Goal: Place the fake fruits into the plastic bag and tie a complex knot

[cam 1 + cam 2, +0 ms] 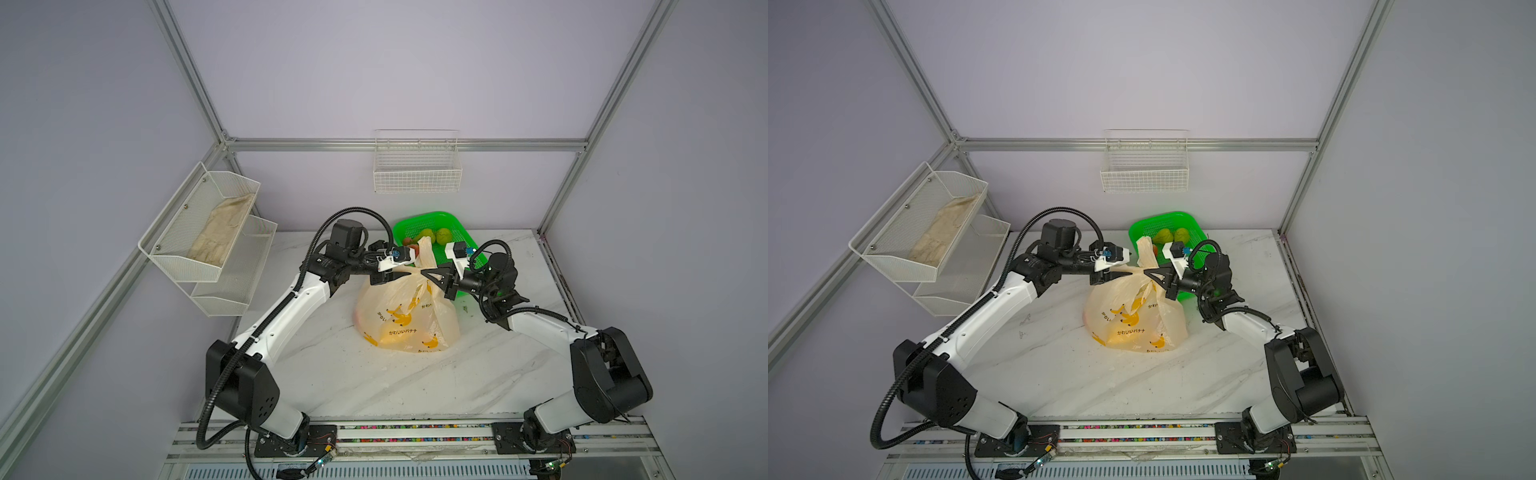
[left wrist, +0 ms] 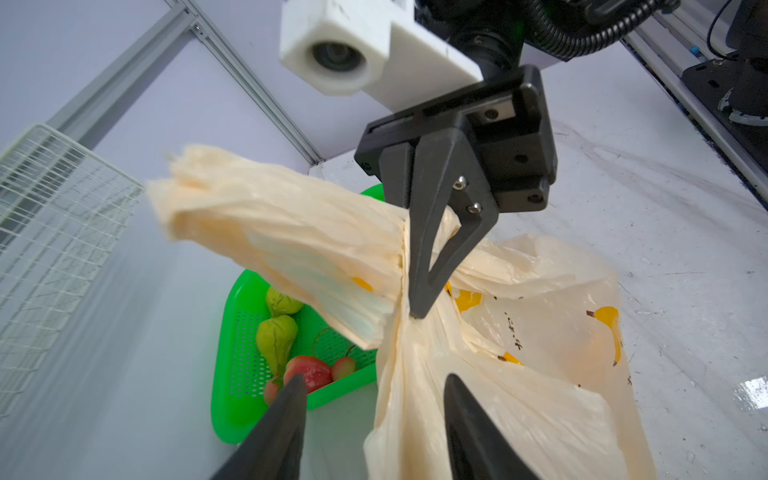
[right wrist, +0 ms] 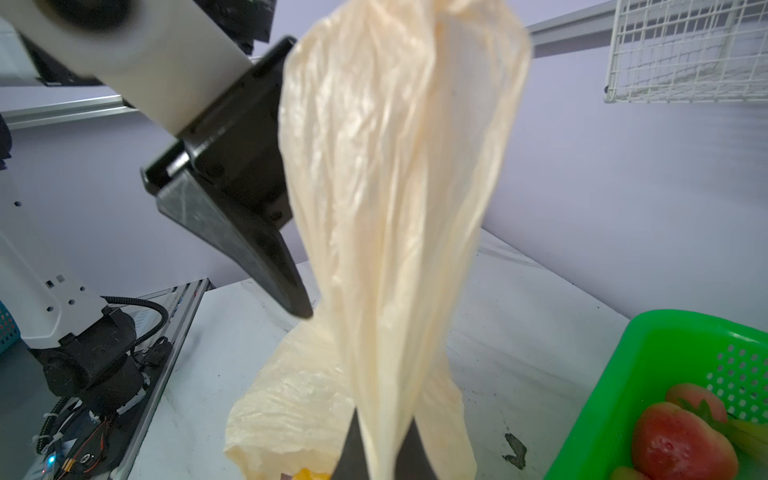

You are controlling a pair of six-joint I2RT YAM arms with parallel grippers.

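Note:
The cream plastic bag (image 1: 405, 316) (image 1: 1133, 320) with banana prints stands mid-table, orange shapes showing through it. Its bunched handle strips (image 3: 390, 187) rise upright. My right gripper (image 3: 384, 453) (image 1: 426, 273) is shut on those strips at the bag's neck. My left gripper (image 2: 374, 380) (image 1: 405, 275) faces it from the other side, open, with loose bag film between its fingers and nothing pinched. Fake fruits lie in the green basket (image 2: 232, 374) behind the bag: green pears (image 2: 276, 336) (image 1: 442, 236) and red apple- or peach-like ones. No knot is in view.
The green basket (image 1: 419, 220) stands close behind the bag and under my right wrist. A white wire basket (image 1: 417, 174) hangs on the back wall. A mesh shelf (image 1: 199, 224) holding a cloth is mounted on the left. Both arm bases sit on the front rail (image 1: 415, 428).

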